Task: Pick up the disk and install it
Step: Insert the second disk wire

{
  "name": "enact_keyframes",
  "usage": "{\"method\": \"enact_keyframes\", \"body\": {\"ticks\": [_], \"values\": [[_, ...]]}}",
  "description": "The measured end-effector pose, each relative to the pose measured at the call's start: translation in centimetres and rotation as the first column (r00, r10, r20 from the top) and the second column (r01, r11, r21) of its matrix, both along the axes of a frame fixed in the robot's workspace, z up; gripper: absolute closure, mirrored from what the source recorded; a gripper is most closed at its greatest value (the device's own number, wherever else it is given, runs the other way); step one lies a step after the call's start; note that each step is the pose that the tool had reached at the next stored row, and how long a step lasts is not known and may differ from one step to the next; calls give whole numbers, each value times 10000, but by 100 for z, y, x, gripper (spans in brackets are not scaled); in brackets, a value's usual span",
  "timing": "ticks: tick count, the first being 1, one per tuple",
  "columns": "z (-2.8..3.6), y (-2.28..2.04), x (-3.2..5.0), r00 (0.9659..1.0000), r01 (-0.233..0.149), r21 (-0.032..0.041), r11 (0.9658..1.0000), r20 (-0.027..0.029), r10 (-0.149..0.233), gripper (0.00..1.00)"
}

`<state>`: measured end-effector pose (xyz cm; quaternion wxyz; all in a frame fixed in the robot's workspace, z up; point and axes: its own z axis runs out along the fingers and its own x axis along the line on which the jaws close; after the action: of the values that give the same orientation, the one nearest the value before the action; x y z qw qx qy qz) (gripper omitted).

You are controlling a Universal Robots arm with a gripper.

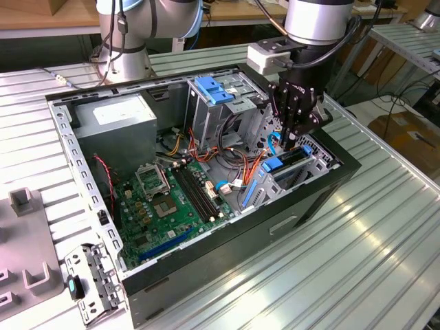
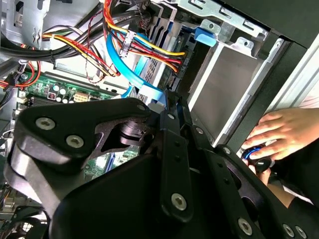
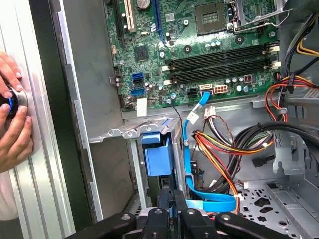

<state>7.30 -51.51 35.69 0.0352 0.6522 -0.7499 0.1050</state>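
the open computer case (image 1: 206,275) lies on the table. the disk (image 1: 292,163) sits in its bay, so the install looks nearly done. the gripper (image 1: 292,130) hovers just above it, fingers nearly together, holding the blue cable; next calls for checking the seating.

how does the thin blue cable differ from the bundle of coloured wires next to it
The blue cable is a single flat ribbon in one colour; the wire bundle is several thin round strands in orange, yellow, red and black. The blue cable drops and loops in one wide curve, while the wire bundle fans out into separate runs. Both lie inside the open computer case.
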Motion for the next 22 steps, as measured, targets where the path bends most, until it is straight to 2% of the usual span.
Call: {"method": "enact_keyframes", "body": {"ticks": [10,12,15,18,19,22], "values": [[-1,0,0,10000,-10,0,10000,1,10,84],[-9,-1,0,9996,-269,-2,9996,42,269,84],[-22,-5,1,9982,-596,0,9982,67,596,84],[-32,-25,0,9977,-671,1,9977,96,671,84],[-36,-39,-1,9975,-696,32,9976,128,695,84],[-43,-92,-2,9972,-729,257,9970,192,724,84]]}}
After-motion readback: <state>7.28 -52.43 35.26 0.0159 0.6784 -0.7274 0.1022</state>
